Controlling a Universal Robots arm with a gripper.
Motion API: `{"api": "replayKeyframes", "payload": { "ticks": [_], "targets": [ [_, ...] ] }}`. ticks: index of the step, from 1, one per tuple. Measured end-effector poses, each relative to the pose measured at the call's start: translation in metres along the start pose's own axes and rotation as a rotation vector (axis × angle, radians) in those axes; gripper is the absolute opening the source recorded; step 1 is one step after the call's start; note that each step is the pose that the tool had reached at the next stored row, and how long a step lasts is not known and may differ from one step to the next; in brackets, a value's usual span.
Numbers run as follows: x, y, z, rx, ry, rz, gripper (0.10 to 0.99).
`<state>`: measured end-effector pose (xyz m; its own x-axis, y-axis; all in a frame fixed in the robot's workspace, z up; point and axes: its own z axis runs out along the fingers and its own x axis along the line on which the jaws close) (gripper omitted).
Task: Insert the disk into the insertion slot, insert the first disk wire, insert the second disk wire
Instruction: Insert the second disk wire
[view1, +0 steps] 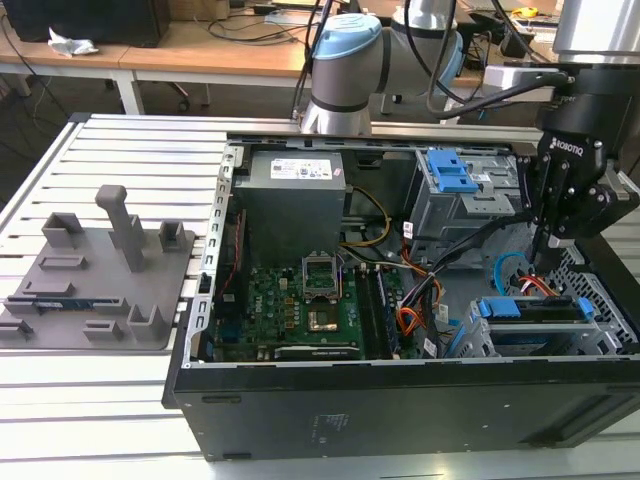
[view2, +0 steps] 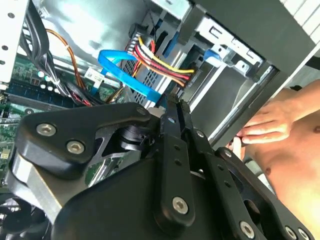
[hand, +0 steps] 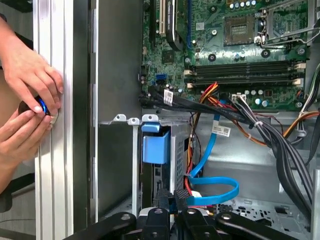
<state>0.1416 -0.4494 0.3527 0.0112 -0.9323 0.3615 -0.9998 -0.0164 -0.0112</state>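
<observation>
The disk (view1: 530, 308) is seen seated in the insertion slot (view1: 600, 335) at the front corner of the computer case (view1: 400, 400), at the exterior view's right. A flat slab in a bright blue plastic frame is shown; it is judged stiff, fairly heavy and best handled by its frame edges, never the connector end. The tool (view1: 538, 262) is poised right above the disk's rear, by a red wire (view1: 540, 287) and a curled blue cable (hand: 212, 187). The tool is clenched. Those wires are judged limp, with small fragile plugs. A person's hands (hand: 25, 107) are seen at the worktop (view1: 100, 400) rail.
</observation>
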Motion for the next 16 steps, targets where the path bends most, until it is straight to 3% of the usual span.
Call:
{"api": "replayKeyframes", "payload": {
  "ticks": [2,4,5,7,8,11,16],
  "targets": [
    [0.0022,0.0000,0.0010,0.000,-0.0246,0.001,0.161],
    [0.0038,0.0000,0.0015,0.000,-0.0545,0.002,0.161],
    [0.0051,0.0001,0.0020,0.000,-0.0764,0.003,0.161],
    [0.0066,0.0001,0.0026,0.000,-0.1054,0.004,0.161],
    [0.0078,0.0002,0.0031,0.000,-0.1266,0.005,0.161],
    [0.0130,0.0002,0.0049,0.001,-0.1774,0.006,0.161],
    [0.0257,0.0005,0.0092,0.000,-0.2064,0.008,0.161]
  ]
}}
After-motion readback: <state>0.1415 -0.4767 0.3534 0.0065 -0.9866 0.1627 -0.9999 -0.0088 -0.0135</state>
